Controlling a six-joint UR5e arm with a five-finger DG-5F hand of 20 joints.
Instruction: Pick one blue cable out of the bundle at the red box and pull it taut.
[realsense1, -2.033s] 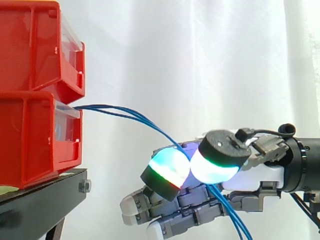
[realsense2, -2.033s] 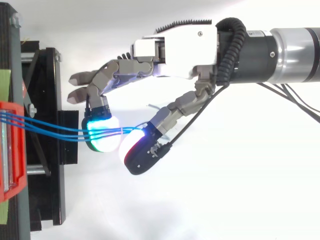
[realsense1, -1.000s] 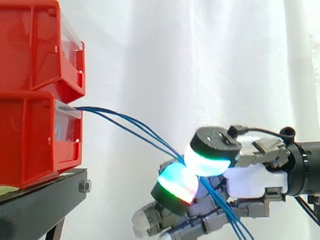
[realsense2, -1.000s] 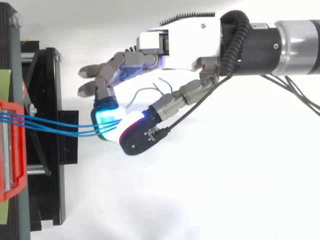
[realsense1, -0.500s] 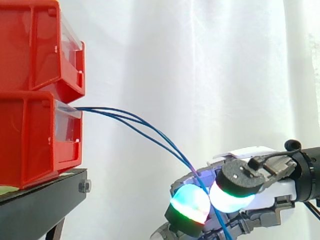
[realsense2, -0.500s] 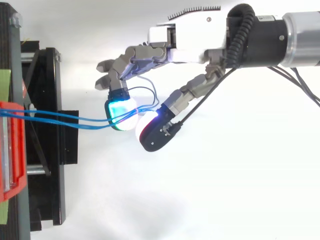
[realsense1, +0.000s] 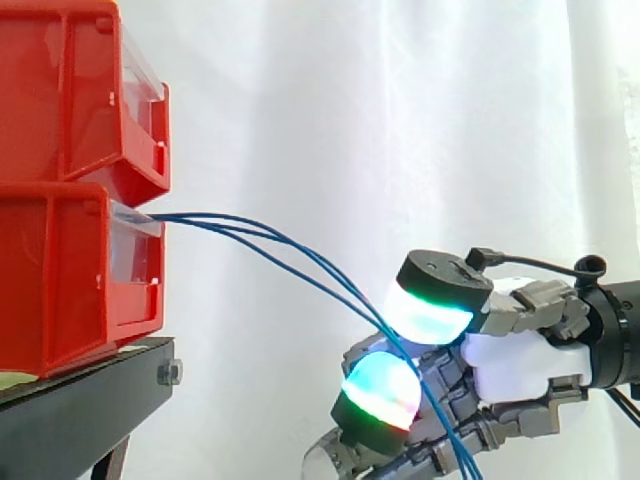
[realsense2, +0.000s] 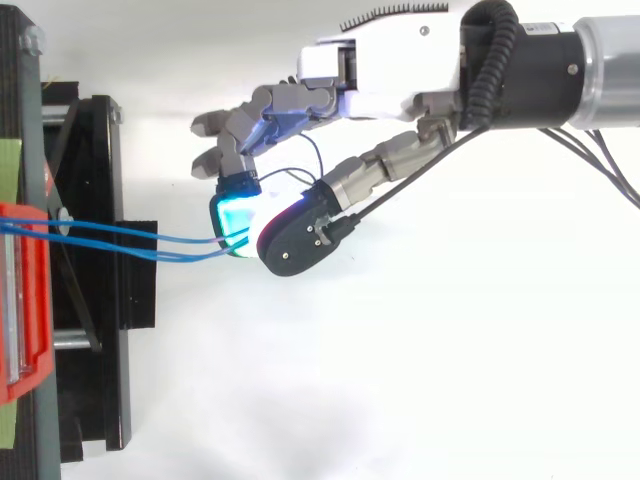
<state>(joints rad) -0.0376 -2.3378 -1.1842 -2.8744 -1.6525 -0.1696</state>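
Now about as high as before, hand (realsense2: 400, 70) with blue cables (realsense1: 180, 217) between its pads (realsense1: 380, 392)

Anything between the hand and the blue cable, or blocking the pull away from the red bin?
Nothing visible. The hand pinches the blue cables between two glowing pads, partway out from the red bin. The snag: more than one cable seems to run through that pinch, so the one wanted isn't separated.
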